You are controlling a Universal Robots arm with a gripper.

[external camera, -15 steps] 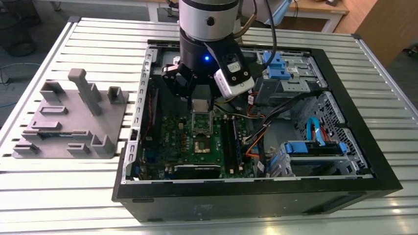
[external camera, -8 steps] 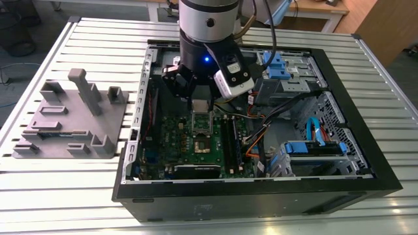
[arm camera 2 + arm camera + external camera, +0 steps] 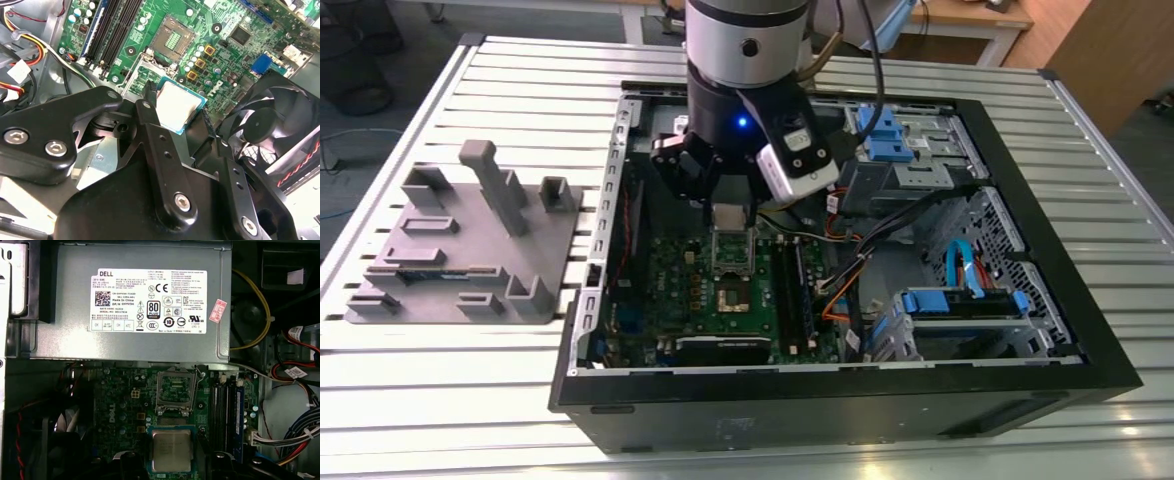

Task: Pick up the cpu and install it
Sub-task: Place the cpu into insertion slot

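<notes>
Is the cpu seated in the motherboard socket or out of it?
Out. The gripper holds the cpu above the motherboard, and the socket sits bare, its contact grid exposed.

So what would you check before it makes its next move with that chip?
1. The cpu clamped in the pincer: ok.
2. The socket uncovered, contacts bare: ok.
3. The cpu seated in the socket: not ok, it hangs clear of it.
4. The cpu squarely over the socket: cannot tell.
5. The cables lying off the socket: ok.
</notes>
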